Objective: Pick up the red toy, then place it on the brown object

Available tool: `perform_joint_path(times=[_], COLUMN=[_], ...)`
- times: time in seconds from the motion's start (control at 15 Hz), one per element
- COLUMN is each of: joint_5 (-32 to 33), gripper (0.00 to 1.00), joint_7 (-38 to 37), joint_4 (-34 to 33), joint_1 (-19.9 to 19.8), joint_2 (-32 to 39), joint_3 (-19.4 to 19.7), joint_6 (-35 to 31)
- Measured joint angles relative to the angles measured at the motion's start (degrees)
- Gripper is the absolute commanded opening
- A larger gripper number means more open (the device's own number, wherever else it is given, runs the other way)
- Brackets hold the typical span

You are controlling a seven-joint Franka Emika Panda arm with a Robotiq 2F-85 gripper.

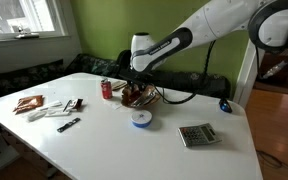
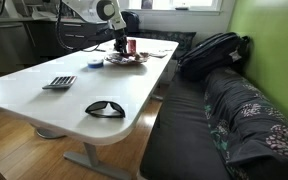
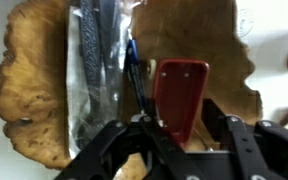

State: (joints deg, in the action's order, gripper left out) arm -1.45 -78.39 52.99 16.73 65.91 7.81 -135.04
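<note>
Red toy (image 3: pixel 181 90): sitting between the jaws of the gripper (image 3: pixel 184 128), which are opening, with a gap beside it; long axis running straight out past the jaws; lying in the brown object (image 3: pixel 44 95) on the desk (image 1: pixel 94 140).

One red toy (image 3: pixel 181 95), one brown object (image 3: pixel 34 100), one can (image 1: pixel 107 89), one calculator (image 1: pixel 196 135), one disc (image 1: pixel 141 118).

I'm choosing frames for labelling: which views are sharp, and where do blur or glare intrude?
Wrist view: soft throughout; the claw is dark and blurred up close, though the red toy and brown object are readable. In both exterior views the window is blown out, the white table is bright, and the items on it are small.
</note>
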Motion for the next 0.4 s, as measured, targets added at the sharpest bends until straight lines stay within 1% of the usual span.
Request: perform_joint_path(times=[0.13, 0.2, 0.4], joint_5=[3.10, 4.12, 5.49], gripper=[0.97, 1.00, 1.00], joint_7=[0.29, 1.47, 7.03], joint_4=[0.24, 0.71, 4.56], joint_1=[2.75, 4.16, 8.41], joint_2=[-2.28, -4.00, -10.24], joint_3=[1.81, 1.93, 0.77], joint_6=[-2.09, -2.43, -2.46])
